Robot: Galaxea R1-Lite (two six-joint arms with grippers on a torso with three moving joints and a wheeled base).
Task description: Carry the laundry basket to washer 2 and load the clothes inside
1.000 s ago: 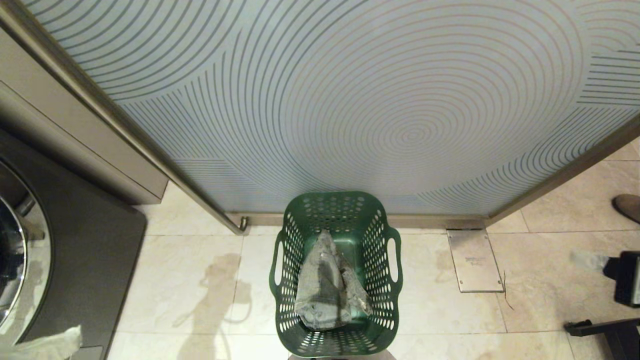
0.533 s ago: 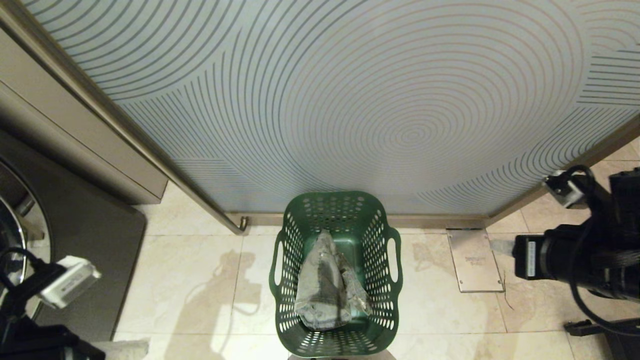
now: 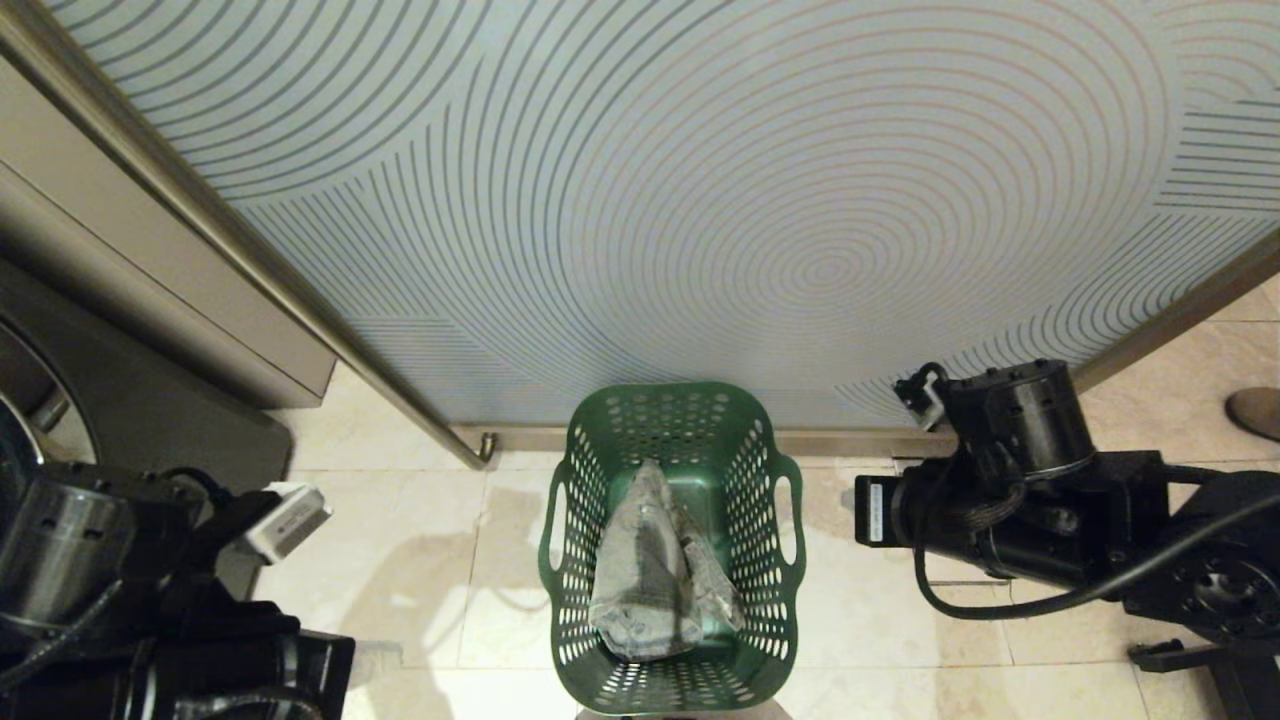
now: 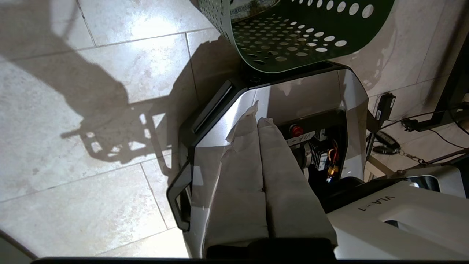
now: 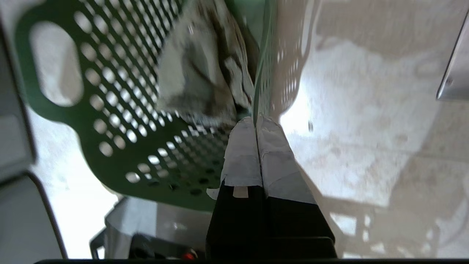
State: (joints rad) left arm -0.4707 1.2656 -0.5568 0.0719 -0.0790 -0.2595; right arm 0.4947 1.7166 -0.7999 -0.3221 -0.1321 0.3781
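The dark green perforated laundry basket (image 3: 670, 540) stands on the tiled floor just in front of me. The grey-green clothes (image 3: 655, 575) lie crumpled inside it. My left arm (image 3: 120, 590) is low on the basket's left. In the left wrist view the left gripper (image 4: 256, 119) is shut and empty, over my own base and short of the basket (image 4: 293, 44). My right arm (image 3: 1000, 500) is level with the basket's right handle. The right gripper (image 5: 256, 119) is shut and empty, its tips close to the basket's side rim (image 5: 262, 73), beside the clothes (image 5: 198, 73).
A dark grey front-loading washer (image 3: 170, 420) fills the left edge; its number is out of view. A frosted glass panel with curved lines (image 3: 700, 200) rises behind the basket. A metal floor plate (image 3: 950, 575), a person's shoe (image 3: 1255, 412) and a black stand (image 3: 1200, 660) are on the right.
Both arms have swung in from the picture's edges toward the basket, the left from the lower left, the right from the far right. Basket and clothes have not moved.
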